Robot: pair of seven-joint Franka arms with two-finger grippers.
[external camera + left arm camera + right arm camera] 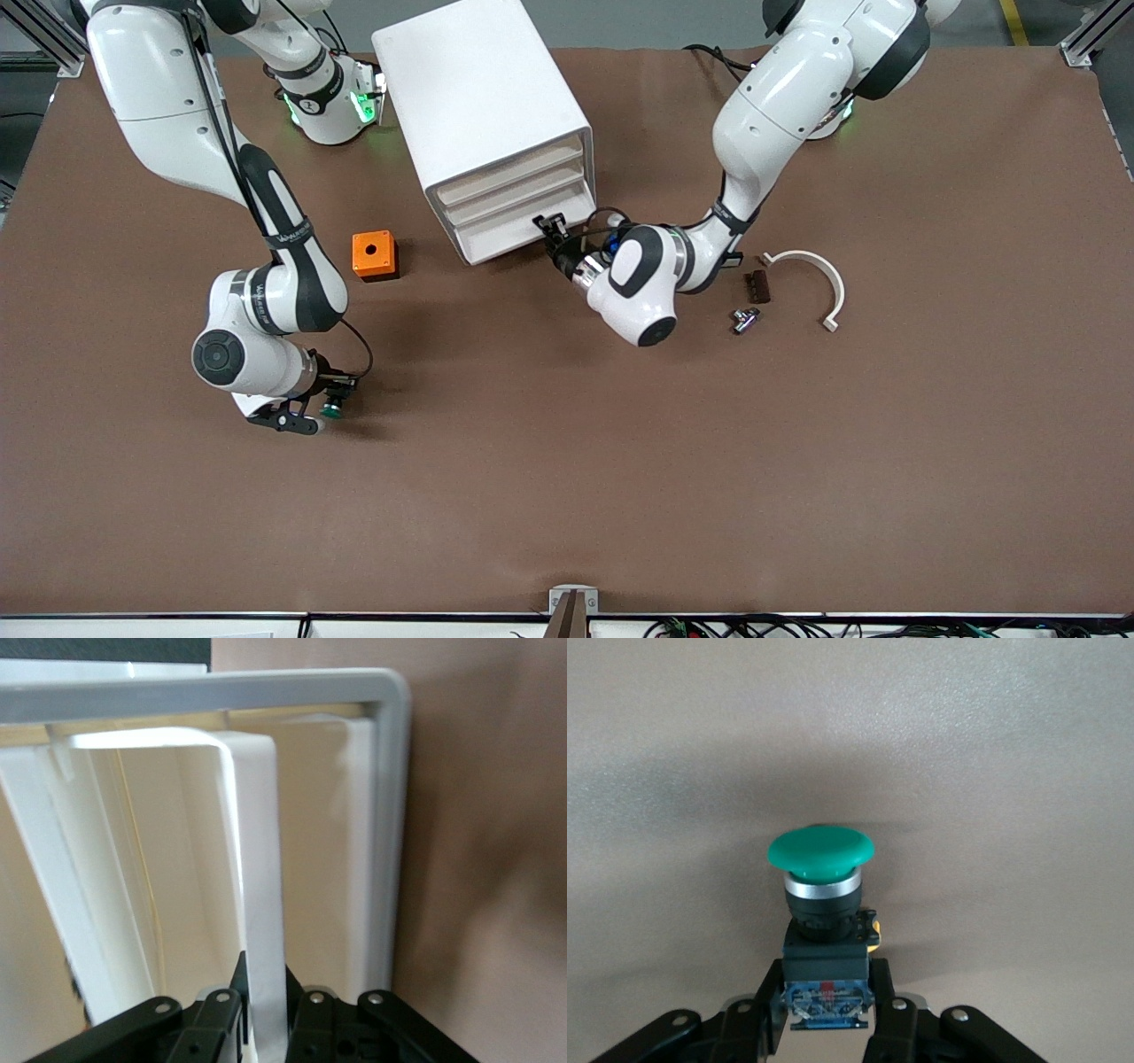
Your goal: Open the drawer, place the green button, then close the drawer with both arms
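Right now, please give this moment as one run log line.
left tool: shut on drawer front | right tool: shut on button | drawer: not yet open

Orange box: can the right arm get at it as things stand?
Probably not right away. The path to the orange box looks free, bare table between it and the right pincer, but that pincer is shut on the green button, so it would have to put that down first.

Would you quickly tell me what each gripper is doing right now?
Left gripper: shut on the drawer front.
Right gripper: shut on the button.
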